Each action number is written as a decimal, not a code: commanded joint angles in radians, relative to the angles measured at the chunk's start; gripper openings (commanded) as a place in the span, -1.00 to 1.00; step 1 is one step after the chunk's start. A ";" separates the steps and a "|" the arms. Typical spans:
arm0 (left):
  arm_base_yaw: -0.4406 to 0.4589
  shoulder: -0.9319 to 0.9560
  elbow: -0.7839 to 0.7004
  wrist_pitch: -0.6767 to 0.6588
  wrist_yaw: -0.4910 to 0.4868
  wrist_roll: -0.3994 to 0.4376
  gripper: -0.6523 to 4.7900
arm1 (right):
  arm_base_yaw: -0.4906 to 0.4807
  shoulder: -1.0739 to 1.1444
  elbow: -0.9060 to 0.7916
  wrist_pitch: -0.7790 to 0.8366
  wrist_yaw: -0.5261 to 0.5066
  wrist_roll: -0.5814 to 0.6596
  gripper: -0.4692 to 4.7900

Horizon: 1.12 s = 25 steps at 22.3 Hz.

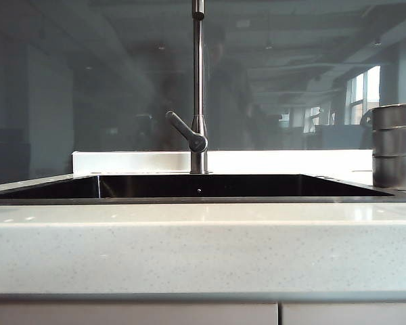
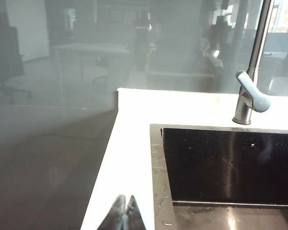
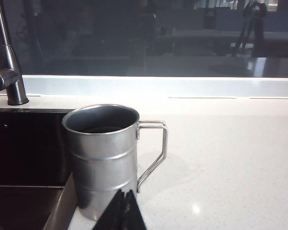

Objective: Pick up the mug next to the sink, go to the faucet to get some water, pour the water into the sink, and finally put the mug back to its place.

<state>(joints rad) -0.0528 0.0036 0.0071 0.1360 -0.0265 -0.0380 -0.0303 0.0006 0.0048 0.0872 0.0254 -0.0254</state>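
Shut right gripper (image 3: 122, 211) just short of the mug (image 3: 103, 158); nothing lifted yet.

Mug upright on the counter (image 1: 203, 250) at the far right of the exterior view, touching the sink (image 1: 203, 200) rim, handle (image 3: 153, 151) turned away from the basin. Left gripper (image 2: 125, 215) likewise pinched together, over the counter beside the sink's other end. Faucet (image 1: 198, 88) centre, behind. Best approach: part the right fingers first, then close around the handle or body, level, without nudging the mug over the edge.

Pale speckled countertop (image 1: 203, 250), glass window (image 1: 88, 88) behind, cabinet fronts (image 1: 132, 315) below
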 commanded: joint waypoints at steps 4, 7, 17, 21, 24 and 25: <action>0.001 0.000 0.003 -0.001 0.004 0.004 -0.78 | 0.000 -0.002 -0.003 0.014 -0.002 -0.002 -0.84; 0.001 0.000 0.003 -0.001 0.004 0.004 -0.78 | 0.000 -0.002 -0.003 0.014 -0.002 -0.002 -0.84; 0.001 0.000 0.003 0.000 0.004 0.003 -0.78 | 0.000 0.013 0.037 0.196 0.060 0.215 -0.84; 0.001 0.000 0.003 0.000 0.004 0.004 -0.78 | -0.023 0.235 0.161 0.196 0.126 0.093 -0.84; 0.001 0.000 0.003 0.000 0.005 0.003 -0.78 | -0.111 0.553 0.231 0.270 -0.030 0.077 -0.84; 0.001 0.000 0.003 0.000 0.005 0.003 -0.78 | -0.130 0.613 0.233 0.303 -0.064 0.077 -0.80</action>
<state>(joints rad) -0.0528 0.0032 0.0071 0.1299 -0.0265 -0.0380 -0.1394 0.5537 0.2291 0.3164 0.0284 0.0563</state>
